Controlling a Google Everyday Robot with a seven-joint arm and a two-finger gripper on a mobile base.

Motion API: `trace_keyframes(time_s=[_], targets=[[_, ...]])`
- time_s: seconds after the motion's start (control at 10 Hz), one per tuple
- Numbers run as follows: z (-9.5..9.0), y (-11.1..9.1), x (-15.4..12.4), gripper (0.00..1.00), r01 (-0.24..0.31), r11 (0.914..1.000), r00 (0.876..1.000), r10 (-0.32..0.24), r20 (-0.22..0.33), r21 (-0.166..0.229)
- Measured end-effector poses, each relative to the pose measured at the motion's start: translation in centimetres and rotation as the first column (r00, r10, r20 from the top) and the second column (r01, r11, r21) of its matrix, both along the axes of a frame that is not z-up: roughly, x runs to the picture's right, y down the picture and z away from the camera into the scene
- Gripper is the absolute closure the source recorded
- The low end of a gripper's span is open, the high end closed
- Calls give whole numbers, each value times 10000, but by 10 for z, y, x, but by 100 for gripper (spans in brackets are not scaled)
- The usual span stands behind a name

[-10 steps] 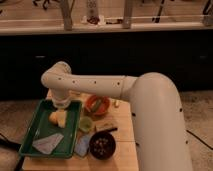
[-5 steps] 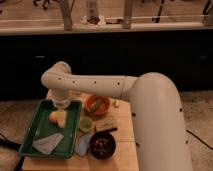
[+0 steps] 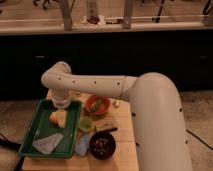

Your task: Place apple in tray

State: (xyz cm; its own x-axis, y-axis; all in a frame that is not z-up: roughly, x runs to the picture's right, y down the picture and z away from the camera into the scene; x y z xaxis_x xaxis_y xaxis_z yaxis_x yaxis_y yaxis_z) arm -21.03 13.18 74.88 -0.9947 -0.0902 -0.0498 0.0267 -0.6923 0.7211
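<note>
The green tray [image 3: 37, 131] lies on the left of the wooden table. The apple [image 3: 53, 117], pale yellow-orange, sits inside the tray in the middle of its far half. My gripper [image 3: 60, 106] hangs straight above the tray at the end of the white arm, right over and beside the apple. A pale yellow piece [image 3: 61, 120] next to the apple lies under the gripper.
A white napkin [image 3: 46, 143] lies in the tray's near part. An orange bowl [image 3: 97, 104], a small green cup [image 3: 85, 124], a dark bowl of snacks [image 3: 102, 145], a blue packet [image 3: 83, 145] and a yellow bar [image 3: 105, 125] stand right of the tray.
</note>
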Motion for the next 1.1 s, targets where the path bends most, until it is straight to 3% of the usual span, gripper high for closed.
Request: trace_keyframes(time_s=[1.1], targets=[[0,0,0,20,-4,10000,10000,4,-5,0]])
